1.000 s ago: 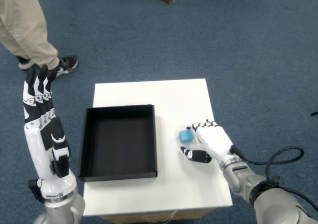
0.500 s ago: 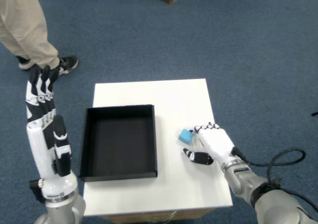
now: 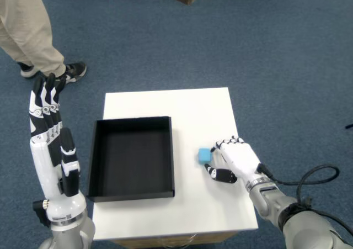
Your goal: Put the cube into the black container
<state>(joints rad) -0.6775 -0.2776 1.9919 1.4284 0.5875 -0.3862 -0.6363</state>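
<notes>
A small light blue cube lies on the white table, just right of the black container. My right hand rests on the table right beside the cube. Its fingertips curl toward the cube's right side and the thumb lies below it. The fingers are apart and nothing is lifted; I cannot tell whether they touch the cube. The container is a shallow square tray with nothing inside. The left hand stands upright with straight fingers, off the table's left side.
A person's legs and dark shoe stand on the blue carpet at the upper left, behind the left hand. A black cable loops beside my right forearm. The table's right edge runs just beyond my right hand.
The cube has shifted slightly down and left, toward the container. My right hand has closed in beside it, thumb drawn nearer. The left hand has barely moved.
</notes>
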